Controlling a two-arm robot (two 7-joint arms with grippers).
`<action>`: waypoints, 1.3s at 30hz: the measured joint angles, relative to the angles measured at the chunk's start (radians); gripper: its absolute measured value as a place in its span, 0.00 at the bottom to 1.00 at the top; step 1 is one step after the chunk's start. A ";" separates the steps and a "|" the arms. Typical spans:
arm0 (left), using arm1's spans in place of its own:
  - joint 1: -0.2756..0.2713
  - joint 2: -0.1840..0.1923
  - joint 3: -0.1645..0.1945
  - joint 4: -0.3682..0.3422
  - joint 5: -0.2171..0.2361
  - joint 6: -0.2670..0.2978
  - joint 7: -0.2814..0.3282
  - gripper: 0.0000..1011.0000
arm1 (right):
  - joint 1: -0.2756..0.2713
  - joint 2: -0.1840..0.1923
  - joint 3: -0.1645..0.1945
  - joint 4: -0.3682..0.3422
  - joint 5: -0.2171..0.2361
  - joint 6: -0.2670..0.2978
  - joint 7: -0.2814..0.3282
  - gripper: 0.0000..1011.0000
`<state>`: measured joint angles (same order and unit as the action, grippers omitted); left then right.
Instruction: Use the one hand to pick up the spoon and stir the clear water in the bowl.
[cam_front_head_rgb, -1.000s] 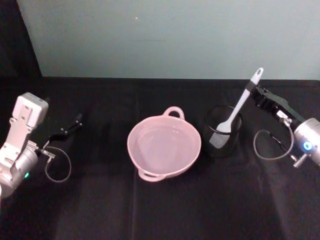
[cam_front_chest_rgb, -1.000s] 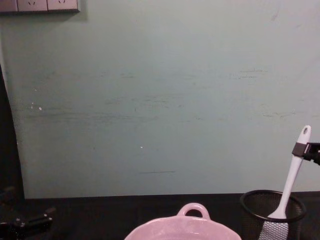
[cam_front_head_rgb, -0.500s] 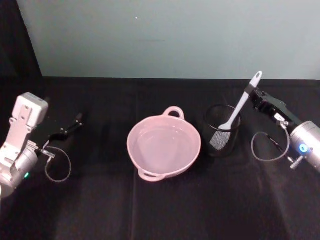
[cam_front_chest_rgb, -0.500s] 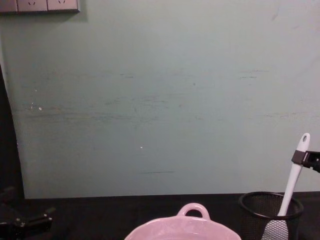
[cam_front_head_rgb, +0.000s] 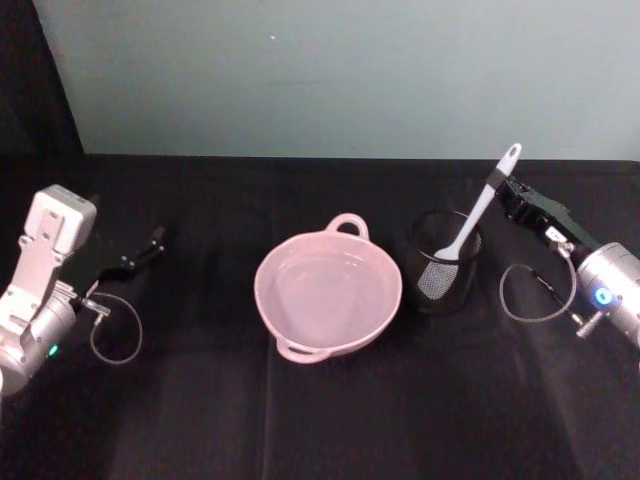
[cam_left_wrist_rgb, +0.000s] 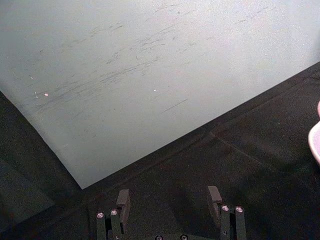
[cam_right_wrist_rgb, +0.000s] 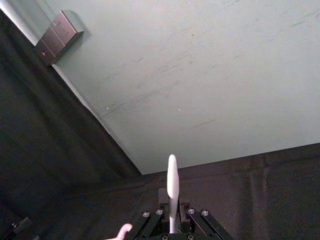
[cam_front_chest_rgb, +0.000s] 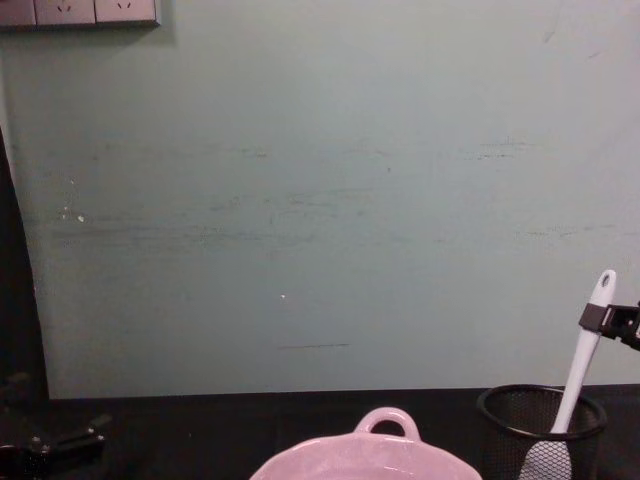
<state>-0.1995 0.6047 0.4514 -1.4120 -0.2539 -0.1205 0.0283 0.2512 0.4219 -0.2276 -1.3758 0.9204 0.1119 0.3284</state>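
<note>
One claw (cam_front_head_rgb: 503, 188) gripping spoon (cam_front_head_rgb: 470, 221), in mesh cup (cam_front_head_rgb: 445, 262)

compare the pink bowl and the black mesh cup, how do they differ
The pale pink glossy bowl is wide, shallow and solid-walled; the black wire-mesh cup is narrower, taller and see-through. The bowl has loop handles on its rim; the cup has none. The bowl holds clear water; the cup holds the blade of the white long-handled spoon, which the right gripper grips. Both stand upright on the black tablecloth.
</note>
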 joint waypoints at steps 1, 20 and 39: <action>0.000 0.000 0.000 0.000 0.000 0.000 0.000 1.00 | 0.000 0.000 0.000 0.000 0.000 0.000 0.000 0.11; 0.000 0.000 0.000 0.000 0.000 0.000 0.000 1.00 | -0.002 -0.001 0.003 -0.004 -0.004 0.001 0.001 0.65; 0.000 0.000 0.000 0.000 0.000 0.000 0.000 1.00 | -0.071 0.070 -0.041 -0.087 -0.327 -0.159 -0.166 0.99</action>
<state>-0.1995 0.6047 0.4514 -1.4120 -0.2539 -0.1205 0.0283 0.1798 0.4922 -0.2684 -1.4623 0.5931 -0.0467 0.1619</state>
